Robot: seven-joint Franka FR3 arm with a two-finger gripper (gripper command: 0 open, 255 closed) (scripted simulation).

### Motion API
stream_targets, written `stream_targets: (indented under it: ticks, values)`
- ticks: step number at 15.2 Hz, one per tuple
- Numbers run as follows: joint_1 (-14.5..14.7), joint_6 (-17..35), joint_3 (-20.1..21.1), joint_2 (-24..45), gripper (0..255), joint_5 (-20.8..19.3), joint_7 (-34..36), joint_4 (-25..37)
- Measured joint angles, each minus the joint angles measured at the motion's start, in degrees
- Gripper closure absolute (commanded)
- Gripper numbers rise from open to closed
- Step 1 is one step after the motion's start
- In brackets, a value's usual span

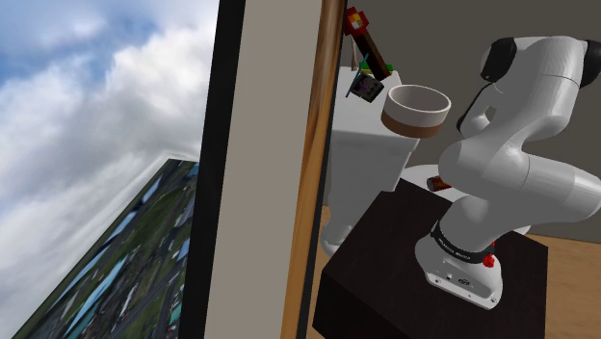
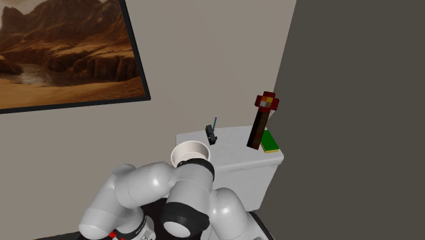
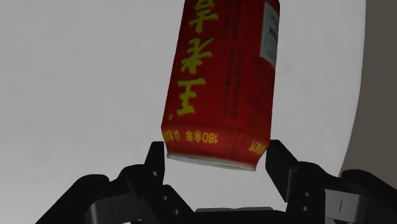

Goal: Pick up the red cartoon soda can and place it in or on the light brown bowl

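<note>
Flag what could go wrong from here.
1. The gripper reaches the can at just its end; a grasp that shallow may let it pivot or slip.
2. The bowl sits at the edge of the tank; a nudge while placing might push it off.

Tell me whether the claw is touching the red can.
Touching. The wrist view shows the claw clasping the lower end of the red can, with both black fingers against its sides and no gap visible.
</note>
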Motion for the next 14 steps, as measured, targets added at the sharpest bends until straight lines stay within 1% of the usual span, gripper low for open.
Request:
stream_targets:
  ticks: [14]
  values:
    - [3.2, -4.31, -4.2, -10.57, 255, -4.13, 4.18, -6.45]
